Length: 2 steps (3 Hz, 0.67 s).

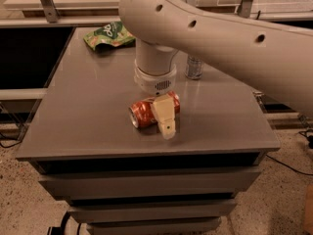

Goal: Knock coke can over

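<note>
The coke can [144,113] is red with a silver top. It lies on its side on the grey table [88,111], a little forward of the middle, with its top facing front-left. My gripper [165,122] hangs straight down from the big white arm and sits right against the can, covering the can's right part. Its cream tip reaches down to the tabletop in front of the can.
A slim silver-and-blue can [194,68] stands upright behind and to the right, partly hidden by the arm. A green snack bag [109,35] lies at the back left. The table's front edge runs close below the coke can. Drawers sit under the tabletop.
</note>
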Motion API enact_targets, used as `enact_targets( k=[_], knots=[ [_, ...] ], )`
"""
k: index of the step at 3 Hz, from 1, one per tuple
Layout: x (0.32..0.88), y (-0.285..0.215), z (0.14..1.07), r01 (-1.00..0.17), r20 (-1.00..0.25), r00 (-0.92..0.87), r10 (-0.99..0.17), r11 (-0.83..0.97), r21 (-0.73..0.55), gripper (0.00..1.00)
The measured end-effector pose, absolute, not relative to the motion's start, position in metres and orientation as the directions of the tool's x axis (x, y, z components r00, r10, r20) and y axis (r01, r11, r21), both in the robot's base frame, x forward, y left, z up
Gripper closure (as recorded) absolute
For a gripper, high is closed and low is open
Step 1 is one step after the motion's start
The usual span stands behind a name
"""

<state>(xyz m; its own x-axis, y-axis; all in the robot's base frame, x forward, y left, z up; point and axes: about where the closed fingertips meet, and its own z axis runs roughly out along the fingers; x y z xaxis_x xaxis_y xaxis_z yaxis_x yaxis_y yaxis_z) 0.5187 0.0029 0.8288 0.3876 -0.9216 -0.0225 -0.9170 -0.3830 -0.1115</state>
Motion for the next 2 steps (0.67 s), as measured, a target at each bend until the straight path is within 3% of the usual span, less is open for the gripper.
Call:
enact_targets(
  k=[2],
  knots=[
    [0.5236,-0.0106,0.8389,-0.925,-0.025,0.370,-0.929,-0.366,-0.106,0.00]
  ],
)
